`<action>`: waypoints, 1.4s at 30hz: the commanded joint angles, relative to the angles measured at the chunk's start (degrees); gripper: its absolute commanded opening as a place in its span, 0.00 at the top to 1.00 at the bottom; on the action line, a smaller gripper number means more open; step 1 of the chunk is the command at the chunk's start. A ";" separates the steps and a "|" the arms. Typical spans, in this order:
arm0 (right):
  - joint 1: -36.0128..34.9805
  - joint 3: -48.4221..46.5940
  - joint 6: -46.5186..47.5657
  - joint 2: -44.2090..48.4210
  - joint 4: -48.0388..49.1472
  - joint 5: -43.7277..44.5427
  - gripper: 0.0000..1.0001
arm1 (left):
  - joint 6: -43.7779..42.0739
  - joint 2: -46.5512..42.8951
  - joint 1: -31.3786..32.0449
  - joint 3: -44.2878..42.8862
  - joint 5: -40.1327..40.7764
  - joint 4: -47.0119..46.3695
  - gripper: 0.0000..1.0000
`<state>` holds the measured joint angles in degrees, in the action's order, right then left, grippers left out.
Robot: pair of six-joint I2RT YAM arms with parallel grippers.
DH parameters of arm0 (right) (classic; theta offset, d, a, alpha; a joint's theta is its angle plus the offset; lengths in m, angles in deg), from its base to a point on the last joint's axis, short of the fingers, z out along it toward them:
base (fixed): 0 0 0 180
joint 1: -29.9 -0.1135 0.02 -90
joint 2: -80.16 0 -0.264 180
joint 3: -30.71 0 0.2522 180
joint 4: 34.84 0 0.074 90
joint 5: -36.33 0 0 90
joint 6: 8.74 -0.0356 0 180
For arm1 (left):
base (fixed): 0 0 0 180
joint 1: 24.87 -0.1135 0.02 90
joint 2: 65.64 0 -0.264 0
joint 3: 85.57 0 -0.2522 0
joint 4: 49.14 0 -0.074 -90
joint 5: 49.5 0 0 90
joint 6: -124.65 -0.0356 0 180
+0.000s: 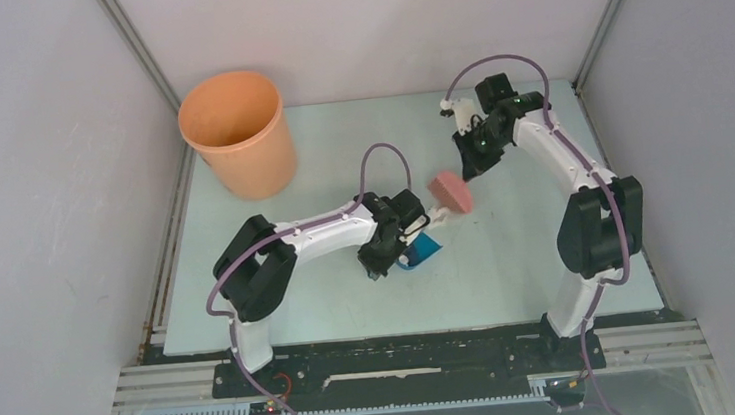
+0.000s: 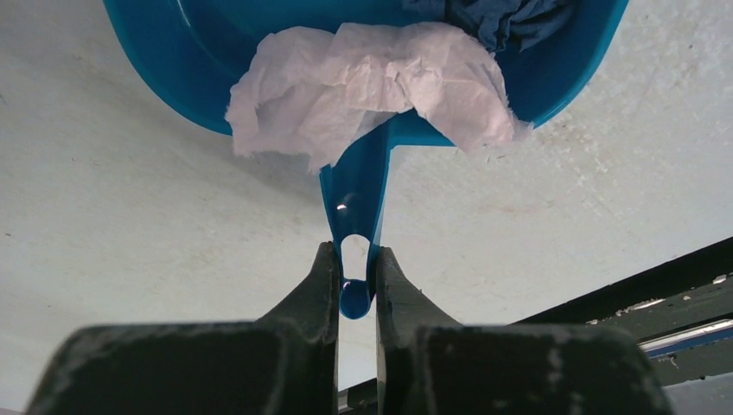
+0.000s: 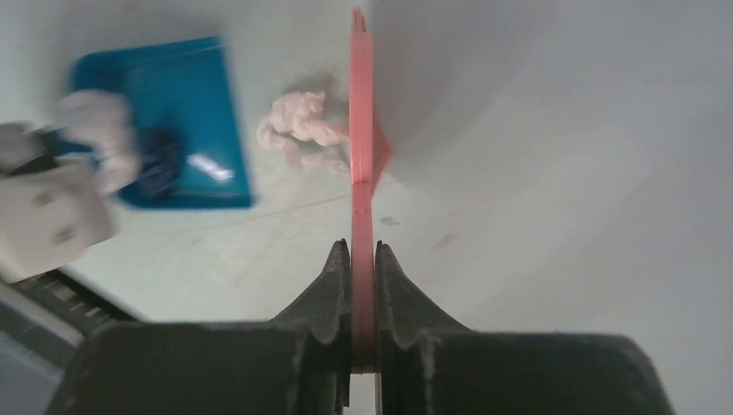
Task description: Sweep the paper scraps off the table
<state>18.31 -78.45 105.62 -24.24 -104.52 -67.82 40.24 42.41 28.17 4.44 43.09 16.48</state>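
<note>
Orange bucket [image 1: 261,165], blue dustpan [image 2: 177,54], pink brush [image 1: 451,192]

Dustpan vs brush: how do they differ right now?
Colour: the dustpan is blue, the brush pink.
Grip: the left pincer clamps the dustpan's handle end; the right pincer clamps the brush's thin handle.
Load: the dustpan holds a white scrap and a dark blue scrap; the brush carries none.
Shared: each is pinched by its handle between shut jaws.

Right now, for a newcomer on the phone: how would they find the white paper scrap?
On the mint-green table, find the blue dustpan whose handle the left gripper pinches. The white paper scrap droops over its rim at the handle, pale and larger than the dark blue scrap beside it.
</note>
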 commanded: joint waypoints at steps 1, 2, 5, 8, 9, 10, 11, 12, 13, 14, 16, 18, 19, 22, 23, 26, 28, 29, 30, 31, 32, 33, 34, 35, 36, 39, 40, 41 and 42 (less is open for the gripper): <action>-2.66 5.15 -8.22 4.42 -6.18 -16.01 1.00 | 1.08 1.69 0.46 -4.18 -0.92 1.87 1.00; -3.01 6.07 -9.04 5.23 -6.36 -18.38 1.00 | 1.02 2.00 0.59 -4.62 -0.81 1.85 1.00; -3.35 7.03 -11.32 7.62 -7.16 -23.94 1.00 | 1.33 2.25 1.05 -5.13 -0.42 1.58 1.00; -2.40 6.50 -12.64 10.61 -6.72 -23.99 1.00 | 2.19 0.27 1.37 -3.23 0.21 -0.31 1.00; -1.93 6.46 -13.05 11.52 -6.34 -23.30 1.00 | 2.48 -0.65 1.50 -2.16 0.33 -1.28 1.00; -1.42 6.45 -12.98 12.44 -5.89 -22.00 1.00 | 2.83 -2.12 1.46 -1.16 0.71 -2.29 1.00; -0.91 6.45 -12.65 13.19 -5.65 -20.34 1.00 | 3.26 -3.26 1.50 -0.01 1.18 -3.34 1.00; -0.20 6.50 -12.22 13.86 -5.53 -18.82 1.00 | 3.62 -4.41 1.48 1.14 1.66 -4.45 1.00; 0.85 6.66 -11.89 14.50 -5.52 -17.74 1.00 | 3.90 -5.51 1.50 2.48 1.86 -5.84 1.00; 2.60 6.90 -11.62 15.09 -5.62 -17.84 1.00 | 4.24 -6.62 1.46 3.42 2.48 -6.94 1.00; 5.57 6.98 -11.03 15.86 -6.85 -19.35 1.00 | 4.52 -8.83 1.47 4.86 3.73 -9.17 1.00; 8.07 7.25 -10.32 16.46 -8.16 -20.92 1.00 | 4.61 -10.64 1.50 5.53 5.19 -10.92 1.00; 9.22 7.35 -9.95 16.88 -8.78 -21.11 1.00 | 4.54 -11.08 1.46 5.51 5.45 -11.32 1.00; 14.14 9.35 -10.10 19.87 -7.82 -22.33 1.00 | 4.71 -11.64 1.46 4.60 6.50 -11.35 1.00; 15.99 11.26 -10.87 21.62 -6.18 -23.27 1.00 | 5.04 -11.88 1.46 4.40 6.85 -11.20 1.00; 18.37 18.81 -12.60 27.00 0.48 -23.33 1.00 | 5.69 -12.56 1.46 3.25 7.40 -9.62 1.00; 18.45 24.96 -12.83 29.89 6.06 -21.73 1.00 | 6.49 -12.94 1.46 1.63 8.61 -6.74 1.00; 18.52 28.69 -12.92 30.86 9.05 -21.01 1.00 | 6.68 -13.32 1.46 0.69 9.10 -5.15 1.00; 18.60 30.71 -12.92 31.40 11.04 -20.89 1.00 | 6.76 -14.02 1.50 -0.12 9.68 -3.68 1.00; 18.73 32.49 -12.86 31.59 12.81 -21.47 1.00 | 6.80 -14.77 1.35 -0.80 10.14 -2.62 1.00; 18.80 33.99 -13.04 31.62 14.37 -22.19 1.00 | 6.88 -15.35 1.18 -1.77 10.94 -1.10 1.00; 18.80 35.41 -13.08 31.63 15.82 -22.99 1.00 | 7.04 -15.92 0.82 -2.88 11.13 0.29 1.00; 18.73 36.04 -12.46 31.44 16.53 -23.98 1.00 | 7.13 -16.32 0.16 -4.24 11.02 1.73 1.00; 18.76 36.24 -11.74 31.23 16.28 -24.22 1.00 | 7.20 -16.76 -0.45 -6.10 10.95 3.09 1.00; 18.92 36.36 -11.40 31.12 16.12 -24.30 1.00 | 7.29 -17.23 -1.05 -7.30 10.88 4.30 1.00; 19.65 38.26 -11.28 31.20 16.69 -26.85 1.00 | 7.57 -18.63 -3.60 -11.16 10.46 6.78 1.00; 19.75 38.78 -11.09 31.00 16.41 -27.57 1.00 | 7.60 -19.08 -4.75 -12.66 10.14 7.25 1.00; 19.88 39.15 -10.78 30.75 16.06 -28.01 1.00 | 7.61 -19.36 -6.01 -14.22 9.51 7.67 1.00; 20.10 39.41 -10.72 30.55 15.88 -28.30 1.00 | 7.67 -19.72 -7.39 -16.03 8.94 7.99 1.00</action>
<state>37.72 -40.11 94.15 6.14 -91.49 -92.00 46.71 26.33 24.89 -5.57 52.14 21.05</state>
